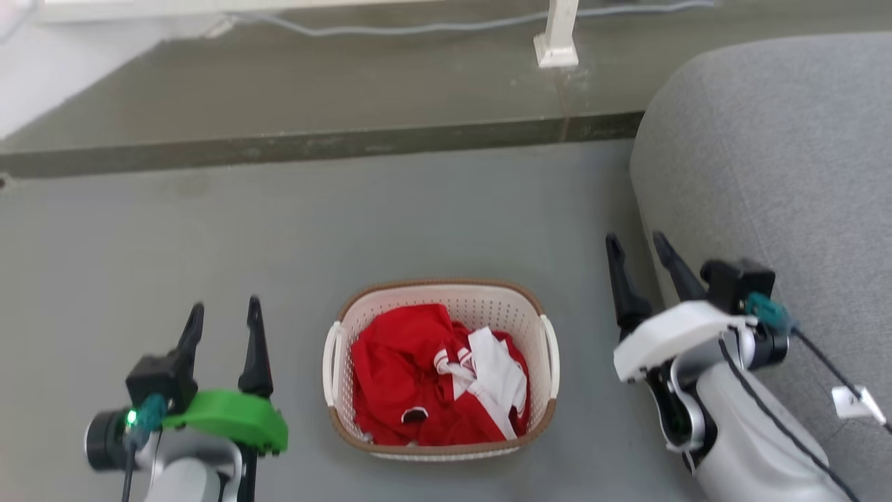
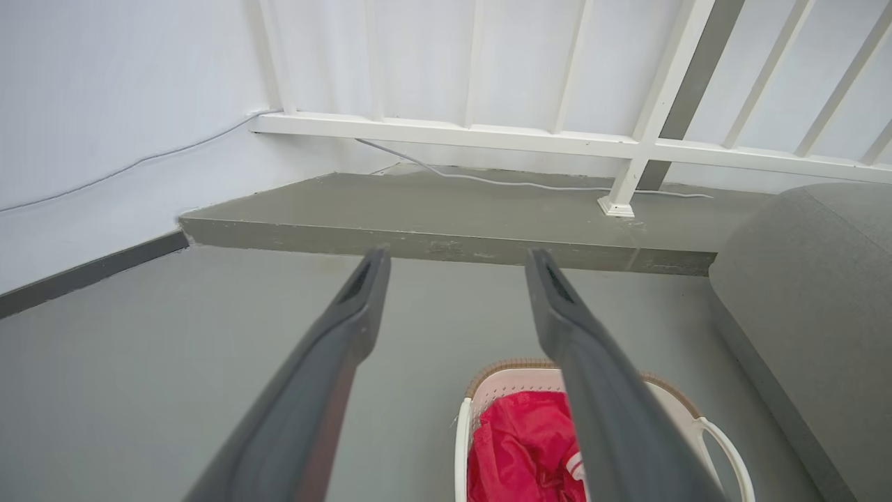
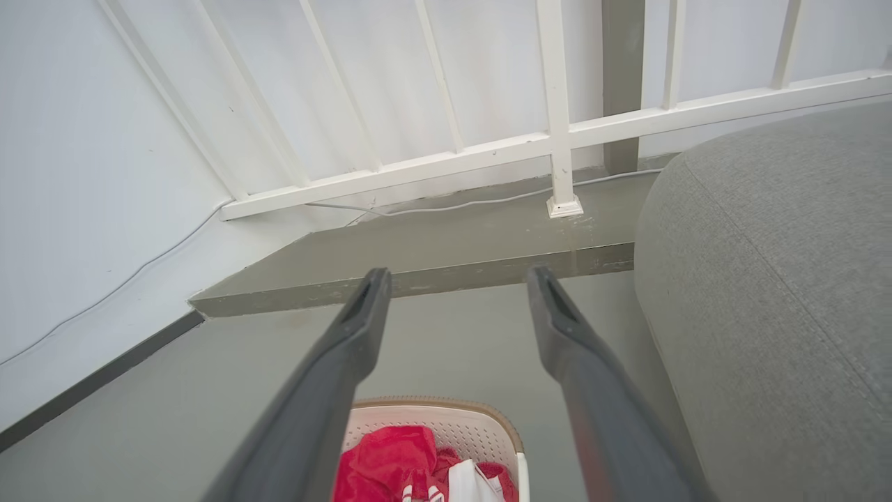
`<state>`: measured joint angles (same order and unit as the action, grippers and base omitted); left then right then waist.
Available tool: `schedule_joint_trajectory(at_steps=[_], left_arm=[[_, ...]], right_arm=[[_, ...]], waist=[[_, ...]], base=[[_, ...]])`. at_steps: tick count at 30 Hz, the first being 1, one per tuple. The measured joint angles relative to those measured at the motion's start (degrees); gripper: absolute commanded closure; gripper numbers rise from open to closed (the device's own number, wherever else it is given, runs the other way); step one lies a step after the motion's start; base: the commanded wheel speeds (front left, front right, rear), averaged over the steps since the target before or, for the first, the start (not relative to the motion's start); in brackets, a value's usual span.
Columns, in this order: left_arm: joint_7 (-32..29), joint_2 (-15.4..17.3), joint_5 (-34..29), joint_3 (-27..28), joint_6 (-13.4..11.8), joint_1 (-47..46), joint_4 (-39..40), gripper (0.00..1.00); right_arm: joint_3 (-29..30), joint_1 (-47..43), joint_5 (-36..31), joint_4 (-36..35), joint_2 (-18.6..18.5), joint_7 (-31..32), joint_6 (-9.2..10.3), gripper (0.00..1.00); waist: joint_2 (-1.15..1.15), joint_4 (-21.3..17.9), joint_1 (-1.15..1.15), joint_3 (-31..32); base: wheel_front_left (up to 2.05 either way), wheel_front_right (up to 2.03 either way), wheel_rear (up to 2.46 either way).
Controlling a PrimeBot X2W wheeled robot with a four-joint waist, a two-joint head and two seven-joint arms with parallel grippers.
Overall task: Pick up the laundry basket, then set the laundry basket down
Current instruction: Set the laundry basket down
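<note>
The laundry basket (image 1: 481, 307) stands on the grey floor between my arms, cream-white and perforated with a brown rim and white loop handles, holding red-and-white clothes (image 1: 432, 376). My left gripper (image 1: 224, 312) hovers open to its left, apart from the handle. To the basket's right my right gripper (image 1: 635, 241) is open too, close to the sofa. In the left wrist view the laundry basket (image 2: 516, 380) sits low between and behind the fingers (image 2: 362, 293). The right wrist view has the laundry basket (image 3: 453, 425) at the bottom centre, below the open fingers (image 3: 550, 307).
A grey sofa (image 1: 766, 160) fills the right side, close to my right arm. A raised olive step (image 1: 313, 104) crosses the back, with a white railing post (image 1: 556, 42) and a grey cable (image 1: 418, 28) on it. A white wall (image 2: 90, 125) stands at the left.
</note>
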<state>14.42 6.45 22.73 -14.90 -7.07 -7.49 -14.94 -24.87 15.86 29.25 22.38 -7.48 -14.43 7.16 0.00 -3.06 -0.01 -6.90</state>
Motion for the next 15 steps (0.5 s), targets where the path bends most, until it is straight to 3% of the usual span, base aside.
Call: schedule_joint_trajectory(at_steps=[15], left_arm=[[0.00, -1.07, -3.76, 4.67, -0.01, 10.25, 8.00, 0.00]], right_arm=[[4.16, -8.76, -3.64, -6.28, 0.33, 0.00, 0.02, 0.00]], waist=[[0.00, -0.62, 0.00, 3.87]], base=[[0.00, 0.00, 0.00]])
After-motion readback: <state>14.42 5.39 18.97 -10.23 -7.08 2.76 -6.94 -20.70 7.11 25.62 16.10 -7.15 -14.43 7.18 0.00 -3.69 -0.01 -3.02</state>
